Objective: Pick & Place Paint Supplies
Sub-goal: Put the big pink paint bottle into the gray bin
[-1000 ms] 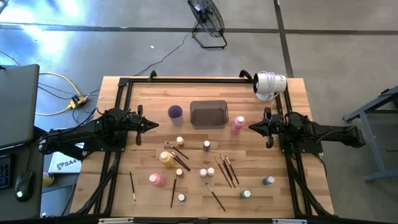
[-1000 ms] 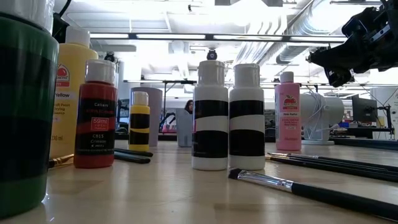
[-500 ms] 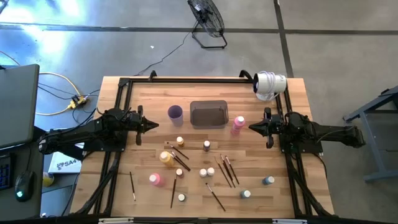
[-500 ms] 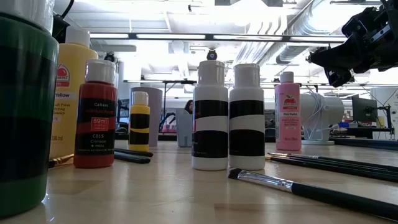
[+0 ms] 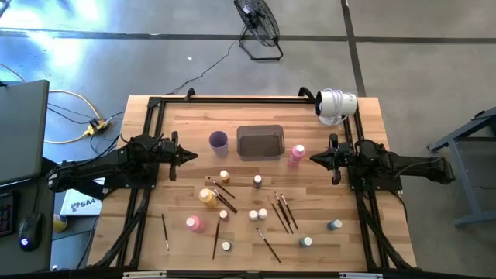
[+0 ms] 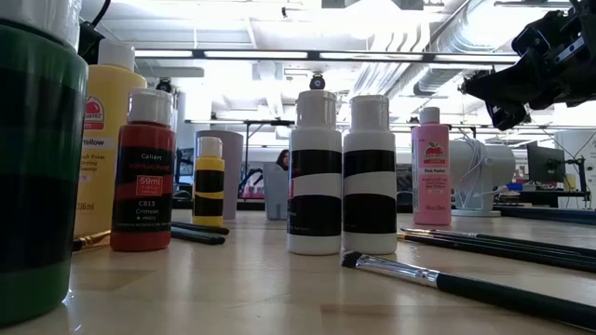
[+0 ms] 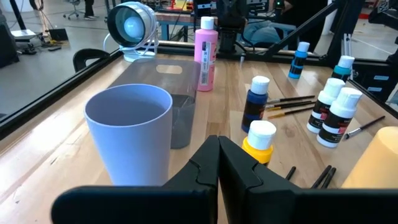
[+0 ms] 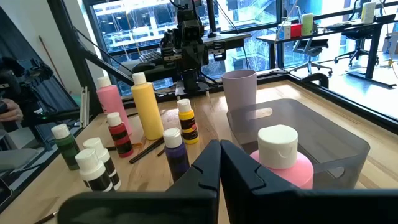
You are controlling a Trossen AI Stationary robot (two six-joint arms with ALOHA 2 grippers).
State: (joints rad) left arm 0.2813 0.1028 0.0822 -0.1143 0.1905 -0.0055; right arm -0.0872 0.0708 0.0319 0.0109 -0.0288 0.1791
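Paint bottles stand upright on the wooden table: a tall pink one [image 5: 297,154] beside the tray, a yellow-orange one [image 5: 208,197], another pink one [image 5: 194,223], and several small white-capped ones such as [image 5: 253,214]. Thin dark paintbrushes [image 5: 283,211] lie flat among them. My left gripper [image 5: 194,155] hovers shut at the table's left, pointing at the purple cup [image 7: 130,134]. My right gripper [image 5: 312,158] hovers shut at the right, just short of the pink bottle [image 8: 280,155]. Neither holds anything.
A dark grey tray [image 5: 260,142] and a purple cup [image 5: 218,140] stand at the middle far side between the grippers. A white round device [image 5: 337,105] sits at the far right corner. Black frame rails [image 5: 232,98] run along the table's far, left and right edges.
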